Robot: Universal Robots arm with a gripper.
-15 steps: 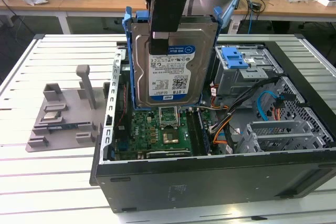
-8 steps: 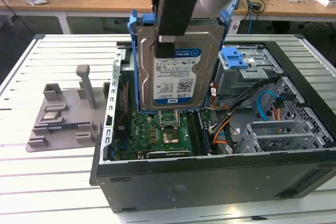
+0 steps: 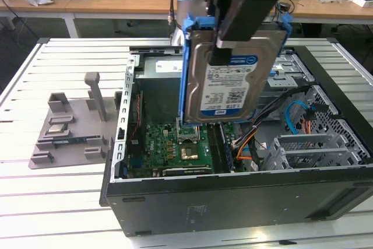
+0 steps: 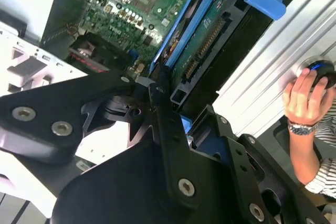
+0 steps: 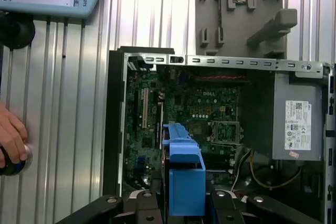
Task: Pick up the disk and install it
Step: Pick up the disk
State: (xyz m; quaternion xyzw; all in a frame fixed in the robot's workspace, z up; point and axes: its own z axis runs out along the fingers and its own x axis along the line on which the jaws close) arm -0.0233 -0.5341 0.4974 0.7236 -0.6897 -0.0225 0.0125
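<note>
Holding the disk [image 3: 233, 80] upright above the open computer case [image 3: 233, 202], my jaws are closed firmly across its flat faces at the upper end. Judgement: dense, rigid, smooth metal, shock-sensitive; grip the faces or blue side rails [image 3: 185, 74], never the electronics. The second wrist view exposes its circuit board [image 4: 207, 24] and connector [image 4: 202, 59]; the exterior view gives the label [image 3: 224, 100] and the motherboard [image 3: 186, 144] beneath.

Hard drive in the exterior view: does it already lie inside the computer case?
No, the claw holds the hard drive on edge in the air above the open computer case.
</note>
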